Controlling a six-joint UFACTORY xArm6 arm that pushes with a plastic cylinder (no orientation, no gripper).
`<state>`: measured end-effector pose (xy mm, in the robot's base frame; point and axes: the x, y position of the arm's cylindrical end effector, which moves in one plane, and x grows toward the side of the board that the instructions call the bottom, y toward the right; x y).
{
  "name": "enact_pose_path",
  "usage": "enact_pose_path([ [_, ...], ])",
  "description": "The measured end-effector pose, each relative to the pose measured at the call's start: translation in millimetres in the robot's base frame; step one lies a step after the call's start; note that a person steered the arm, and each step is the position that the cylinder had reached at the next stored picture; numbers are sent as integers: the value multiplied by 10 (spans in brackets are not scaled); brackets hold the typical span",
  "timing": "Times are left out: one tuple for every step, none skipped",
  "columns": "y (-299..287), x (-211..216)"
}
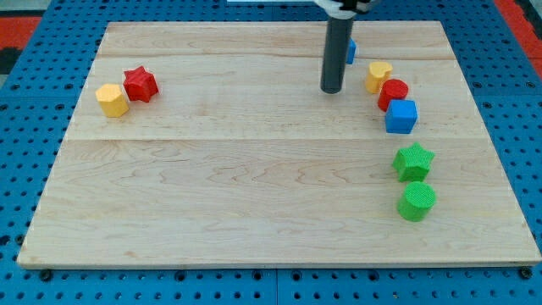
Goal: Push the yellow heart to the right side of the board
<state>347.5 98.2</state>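
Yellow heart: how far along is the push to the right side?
Looks mostly done: the yellow heart sits on the board's right part, touching the red round block, with the blue cube just below. In hand: nothing; my tip stands apart, to the heart's left. Left: perhaps a further nudge right, since bare board remains between it and the edge.

The dark rod comes down almost upright from the view's top edge, right of centre, its pale collar just showing at the frame's rim; my tip [331, 90] rests low in the upper part of the view
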Motion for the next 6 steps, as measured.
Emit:
enact_pose_path([
  [192, -97],
  [487, -226],
  [494, -233],
  [617, -233],
  [-108, -49],
  [-737, 444],
])
